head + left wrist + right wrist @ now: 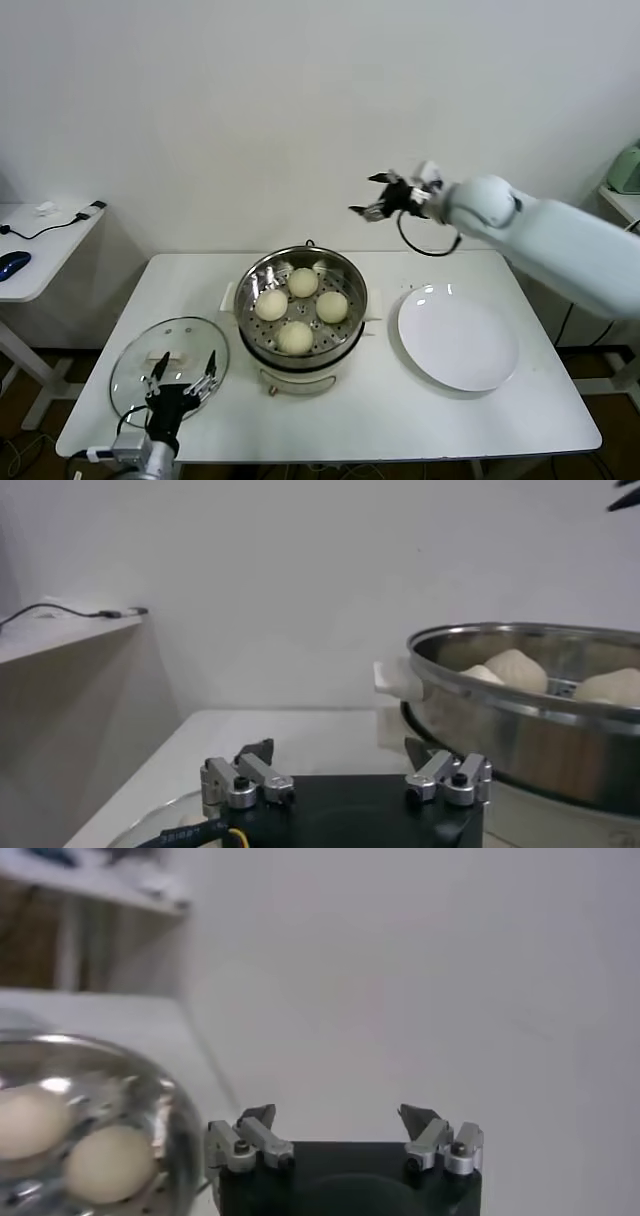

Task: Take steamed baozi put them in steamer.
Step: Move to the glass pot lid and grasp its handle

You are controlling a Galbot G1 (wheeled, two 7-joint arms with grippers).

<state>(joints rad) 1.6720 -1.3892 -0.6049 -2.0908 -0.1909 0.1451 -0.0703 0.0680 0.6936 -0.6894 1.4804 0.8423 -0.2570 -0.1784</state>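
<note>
White table point(420, 420) against a plain pale wall; a side desk stands off to the robot's left. Steamer point(350, 272) sits mid-table on its cream base, and all four steamed baozi point(303, 282) rest on the perforated tray inside — smooth, round, cream-white, none visibly dented. White plate point(458, 338) beside the pot is bare. Right gripper point(385, 198) is raised above and behind the pot's right rim, jaws spread, nothing between them. Left gripper point(182, 380) waits low at the near edge over the glass lid point(135, 362), jaws likewise apart and empty. Judgement: loading looks complete — the right arm's release is done. Next move, if any, calls for retreating clear of the pot.
</note>
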